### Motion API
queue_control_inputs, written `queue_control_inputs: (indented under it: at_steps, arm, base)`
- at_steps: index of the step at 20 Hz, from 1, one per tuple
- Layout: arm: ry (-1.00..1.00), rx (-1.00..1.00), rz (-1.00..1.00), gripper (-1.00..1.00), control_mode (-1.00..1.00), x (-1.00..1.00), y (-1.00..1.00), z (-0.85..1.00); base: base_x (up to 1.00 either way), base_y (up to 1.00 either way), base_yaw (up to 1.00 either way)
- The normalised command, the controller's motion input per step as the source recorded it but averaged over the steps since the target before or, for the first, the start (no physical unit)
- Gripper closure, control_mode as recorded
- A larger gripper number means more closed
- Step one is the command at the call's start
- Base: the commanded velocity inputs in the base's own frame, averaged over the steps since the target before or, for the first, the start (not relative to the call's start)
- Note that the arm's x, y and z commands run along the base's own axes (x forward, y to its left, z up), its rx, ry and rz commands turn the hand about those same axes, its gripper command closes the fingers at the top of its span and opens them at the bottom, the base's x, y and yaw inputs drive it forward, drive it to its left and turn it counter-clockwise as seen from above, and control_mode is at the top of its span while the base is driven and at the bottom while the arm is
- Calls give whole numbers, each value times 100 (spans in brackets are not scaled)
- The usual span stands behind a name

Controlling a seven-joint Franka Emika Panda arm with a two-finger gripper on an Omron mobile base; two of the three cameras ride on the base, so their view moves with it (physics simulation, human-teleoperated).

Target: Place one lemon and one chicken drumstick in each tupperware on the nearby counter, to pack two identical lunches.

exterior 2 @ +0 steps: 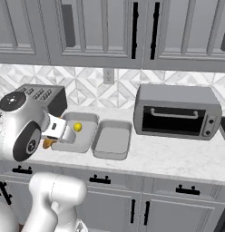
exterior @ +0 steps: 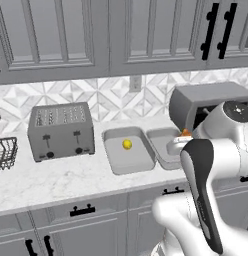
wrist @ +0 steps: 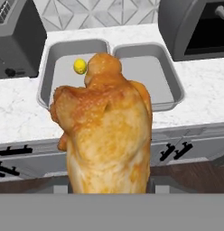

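The pincer (wrist: 107,191) is clamped on a chicken drumstick (wrist: 105,131), which stands up large in the centre of the hand view, golden-brown, its narrow end reaching toward the upper middle of the frame. In the right base view a small orange piece of the drumstick (exterior 2: 48,143) shows at the left edge, just beside the robot's white wrist; in the left base view a sliver of it (exterior: 185,133) peeks out at centre right behind the arm.

2 grey tupperware containers sit side by side on the white marbled worktop (exterior: 56,175). In the left base view the left tupperware (exterior: 127,150) lies at centre and holds 1 lemon (exterior: 127,144); the right tupperware (exterior: 163,145) is just beside it, partly hidden by the arm. In the hand view both containers lie in the upper half, the lemon (wrist: 80,66) showing beside the drumstick's tip. In the right base view the lemon (exterior 2: 77,127) sits in the left tupperware (exterior 2: 82,131), and the right tupperware (exterior 2: 112,139) holds nothing.

A toaster (exterior: 61,131) stands at centre left of the left base view. A toaster oven (exterior 2: 177,111) occupies the centre right of the right base view. Grey cabinets (exterior 2: 132,27) run along the top.
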Motion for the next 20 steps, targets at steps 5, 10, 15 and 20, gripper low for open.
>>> queue_control_inputs:
  at_steps: [5,10,15,20]
  arm:
    - [0,0,0,100,100,0,0,0]
    - [0,0,0,100,100,0,0,0]
    - [0,0,0,100,100,0,0,0]
    - [1,0,0,100,-100,17,1,-5]
  base:
    - [34,31,-1]
    - [30,41,0]
    - [34,36,0]
    - [20,9,0]
